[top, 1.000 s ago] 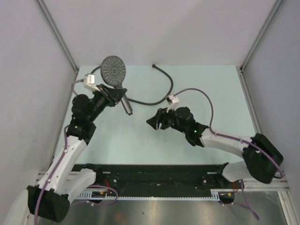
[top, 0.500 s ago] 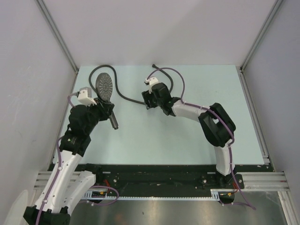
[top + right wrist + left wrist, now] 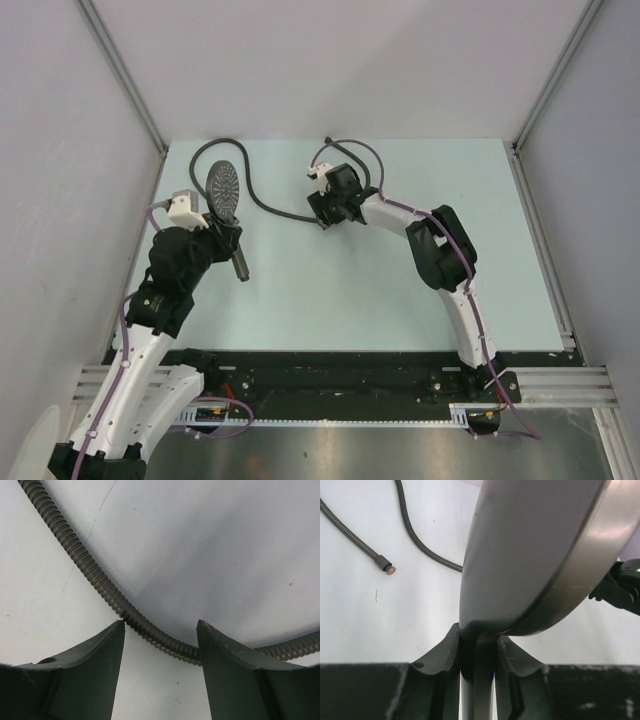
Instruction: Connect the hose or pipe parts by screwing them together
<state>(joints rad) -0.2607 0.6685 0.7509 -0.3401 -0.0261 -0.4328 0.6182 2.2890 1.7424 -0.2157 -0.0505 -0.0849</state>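
My left gripper is shut on the straight handle of the dark grey shower head, which is turned on edge above the table; the handle's free end points toward the near side. In the left wrist view the head fills the frame above the left gripper. The dark grey hose curves along the far table. My right gripper stands open over it. In the right wrist view the ribbed hose runs across between the right gripper's open fingers, at the left fingertip. One hose end lies loose.
Pale green table with grey walls on the left, right and back. A black rail runs along the near edge. Purple cables loop off both arms. The right arm's elbow reaches across the middle right of the table.
The right arm swung from mid-table out to the hose at the far side. The left gripper turned the shower head from face-up to edge-on and drew it slightly nearer.
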